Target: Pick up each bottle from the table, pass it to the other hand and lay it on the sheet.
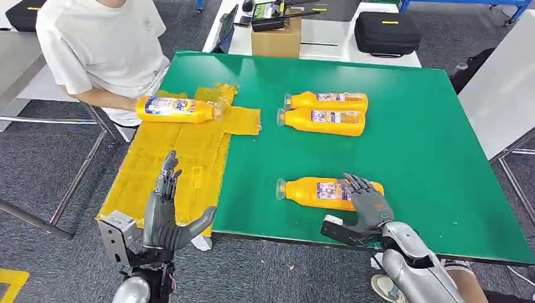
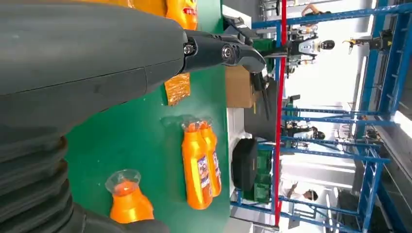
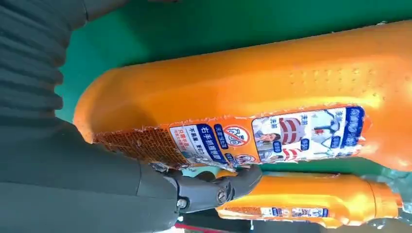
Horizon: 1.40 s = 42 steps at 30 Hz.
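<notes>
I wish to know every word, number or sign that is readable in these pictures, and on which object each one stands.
"右手抓握位置", as it seems to read: blue strip on the label of the nearest bottle.
Red crossed-circle sign: same label.
Other print there: too blurred.
Bottle that the person holds: white letters on blue, blurred.
Two far bottles: labels too small.

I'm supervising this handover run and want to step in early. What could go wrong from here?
1. The right robot hand lies over the base end of the nearest orange plastic bottle, so lifting may tip it or let it slip.
2. A person's hand holds another orange bottle on the yellow sheet, where the open left robot hand hovers; they might collide.
</notes>
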Tool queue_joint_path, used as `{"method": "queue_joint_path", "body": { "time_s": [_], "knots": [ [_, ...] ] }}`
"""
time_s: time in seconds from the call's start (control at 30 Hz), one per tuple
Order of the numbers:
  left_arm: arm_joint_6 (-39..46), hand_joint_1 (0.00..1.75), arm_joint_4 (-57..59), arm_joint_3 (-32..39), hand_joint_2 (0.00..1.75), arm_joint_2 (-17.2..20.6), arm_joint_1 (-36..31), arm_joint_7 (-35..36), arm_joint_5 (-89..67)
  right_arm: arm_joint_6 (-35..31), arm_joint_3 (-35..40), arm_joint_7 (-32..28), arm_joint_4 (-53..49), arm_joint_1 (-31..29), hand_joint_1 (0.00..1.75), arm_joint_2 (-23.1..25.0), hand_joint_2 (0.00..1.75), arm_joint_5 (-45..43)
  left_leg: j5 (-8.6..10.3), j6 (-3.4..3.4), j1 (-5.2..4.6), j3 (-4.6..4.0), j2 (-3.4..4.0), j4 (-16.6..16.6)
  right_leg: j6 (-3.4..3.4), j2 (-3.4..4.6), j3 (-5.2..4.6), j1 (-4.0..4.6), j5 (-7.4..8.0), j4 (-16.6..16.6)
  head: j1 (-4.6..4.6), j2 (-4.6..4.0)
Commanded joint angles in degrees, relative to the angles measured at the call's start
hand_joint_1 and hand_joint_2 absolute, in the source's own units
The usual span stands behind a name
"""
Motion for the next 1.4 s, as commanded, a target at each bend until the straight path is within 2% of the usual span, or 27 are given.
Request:
{"method": "queue_joint_path", "body": {
  "time_s": [0.03, 0.3, 0.7, 0.73, 0.77, 1.03, 1.17, 1.23, 1.4],
  "knots": [
    [0.12, 0.00, 1.67, -0.61, 1.75, 1.17, -1.32, 0.11, -0.40, -0.83, -2.63, 0.90, 8.13, -4.07, 0.00, 4.27, 1.75, 3.84, -0.08, -0.13, 0.08, 0.25, 0.17, -0.05, -0.16, 0.11, 0.23, 0.09, -0.03, -0.07, -0.02, 0.02],
    [0.36, 0.00, 1.84, -0.49, 1.75, 1.09, -1.32, 0.17, -0.62, 0.00, -4.16, 1.54, 9.65, -3.04, 0.00, 3.91, 1.75, 4.06, -0.08, -0.11, 0.08, 0.26, 0.04, -0.05, -0.13, 0.03, 0.28, 0.10, -0.06, -0.08, -0.02, 0.02],
    [0.54, 0.00, 1.46, -0.56, 1.75, 1.17, -1.81, 0.68, -0.94, 0.77, -6.74, 6.93, 20.91, -7.38, 0.00, 3.41, 1.75, 8.54, 0.00, -0.07, 0.04, 0.24, -0.06, -0.05, -0.09, -0.05, 0.25, 0.05, -0.03, -0.08, 0.00, 0.02],
    [0.55, 0.00, 1.50, -0.56, 1.75, 1.21, -1.83, 0.73, -0.97, 0.79, -7.41, 6.76, 21.63, -7.60, 0.07, 3.46, 1.75, 8.47, -0.01, -0.10, 0.06, 0.30, -0.05, -0.07, -0.13, -0.07, 0.31, 0.07, -0.04, -0.09, -0.02, 0.02],
    [0.58, 0.00, 1.63, -0.55, 1.75, 1.23, -1.90, 0.74, -0.97, 1.21, -7.50, 6.65, 22.09, -7.85, 1.75, 3.15, 1.75, 8.52, -0.02, -0.09, 0.07, 0.35, -0.05, -0.05, -0.11, -0.06, 0.36, 0.09, -0.04, -0.10, 0.00, 0.02],
    [0.23, 0.00, 2.42, -0.58, 1.75, 1.33, -2.42, 0.80, -0.62, 1.64, -8.30, 6.37, 24.80, -8.89, 1.75, 2.87, 1.75, 8.30, 0.01, -0.09, 0.09, 0.48, -0.14, -0.07, -0.13, -0.17, 0.48, 0.10, -0.03, -0.14, 0.02, 0.02],
    [-0.17, 0.00, 3.41, -0.89, 1.75, 1.57, -3.20, 0.70, 0.02, 1.47, -10.24, 2.22, 27.15, -8.93, 1.75, 3.49, 1.75, 5.15, 0.02, -0.06, 0.05, 0.54, -0.19, -0.07, -0.09, -0.16, 0.55, 0.07, -0.03, -0.13, 0.00, 0.02],
    [-0.30, 0.00, 4.37, -1.16, 1.75, 1.86, -3.97, 0.37, 0.53, 2.28, -11.56, -2.65, 27.34, -8.16, 1.75, 3.52, 1.75, 1.28, 0.03, -0.10, 0.09, 0.61, -0.23, -0.12, -0.14, -0.22, 0.65, 0.11, -0.03, -0.20, 0.00, 0.02],
    [-0.15, 0.00, 4.10, -1.10, 1.75, 2.10, -3.49, -0.13, 0.89, 0.22, -11.67, -5.37, 25.63, -5.76, 1.75, 3.96, 1.75, -0.78, 0.01, -0.11, 0.10, 0.67, -0.21, -0.13, -0.15, -0.20, 0.70, 0.12, -0.05, -0.20, 0.00, 0.02]
  ]
}}
